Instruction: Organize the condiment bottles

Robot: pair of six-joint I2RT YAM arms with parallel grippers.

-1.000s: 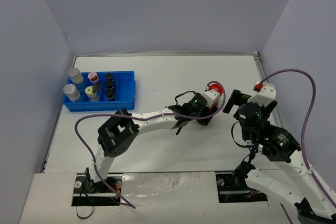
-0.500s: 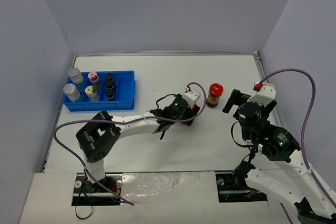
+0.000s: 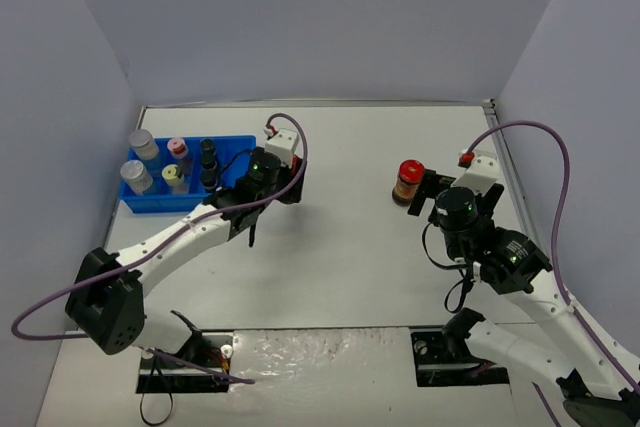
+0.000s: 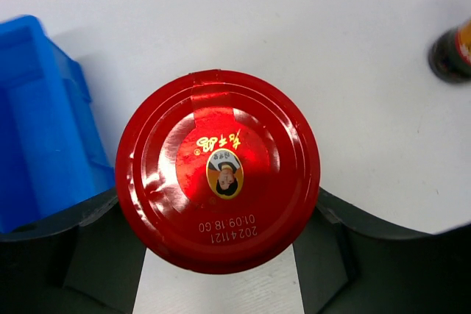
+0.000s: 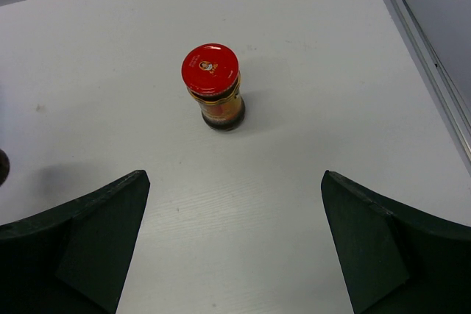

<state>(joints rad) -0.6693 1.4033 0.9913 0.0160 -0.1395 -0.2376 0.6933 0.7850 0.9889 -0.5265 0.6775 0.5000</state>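
My left gripper is shut on a red-lidded jar, which fills the left wrist view and is hidden under the gripper in the top view. It holds the jar just right of the blue bin, whose corner shows in the left wrist view. The bin holds two silver-lidded jars, a pink-capped one, a yellow-green-capped one and three black-capped bottles. A second red-lidded jar stands upright on the table. My right gripper is open just right of it; the jar stands ahead of the jaws.
The white table is walled by grey panels at the back and sides. A metal strip runs along its right edge. A dark bottle base shows at the upper right of the left wrist view.
My left gripper has carried its red-lidded jar left from the middle right to beside the blue bin. My right gripper has edged slightly left toward the standing jar.
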